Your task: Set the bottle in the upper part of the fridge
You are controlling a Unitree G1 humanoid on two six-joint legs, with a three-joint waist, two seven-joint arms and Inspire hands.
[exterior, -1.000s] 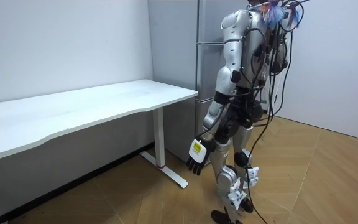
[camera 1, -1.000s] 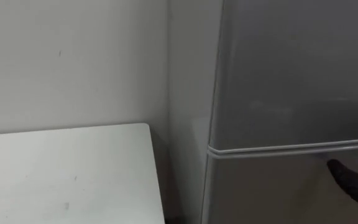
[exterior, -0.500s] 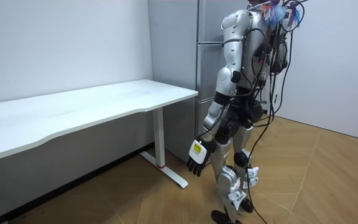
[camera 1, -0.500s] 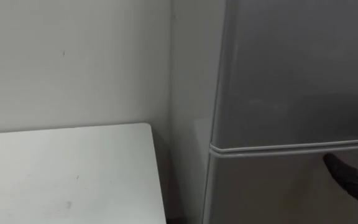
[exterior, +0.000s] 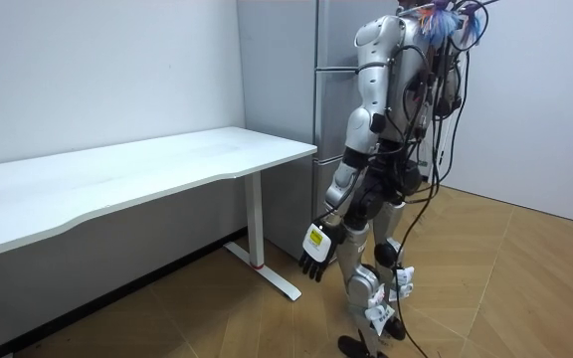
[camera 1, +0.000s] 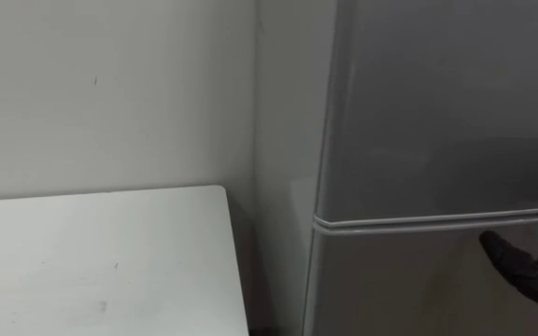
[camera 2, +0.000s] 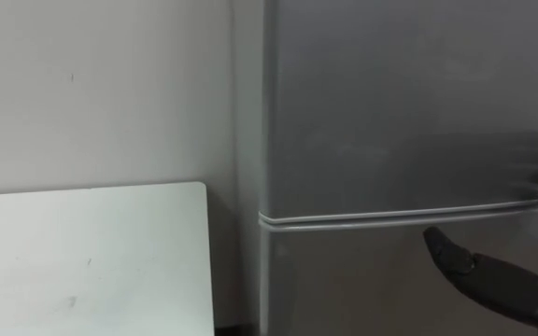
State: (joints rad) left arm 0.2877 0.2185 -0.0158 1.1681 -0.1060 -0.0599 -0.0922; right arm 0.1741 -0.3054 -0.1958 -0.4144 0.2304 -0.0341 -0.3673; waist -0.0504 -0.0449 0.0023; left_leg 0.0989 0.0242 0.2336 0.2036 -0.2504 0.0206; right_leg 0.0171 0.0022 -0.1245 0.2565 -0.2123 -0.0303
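Bottle: where it is, we cannot tell | fridge (camera 1: 437, 112) doors shut, so right hand (camera 2: 498, 280) waits just below the seam (camera 2: 390, 216), we judge to open the upper door first; grasp unreadable | left hand (exterior: 314, 263) hangs slack, empty, near table (exterior: 167, 164).

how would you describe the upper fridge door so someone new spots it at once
Find the tall grey fridge against the wall, just right of the white table. A pale horizontal seam splits its front. The upper door is the plain panel above that seam, while the lower door lies below it, where the robot's right hand is.
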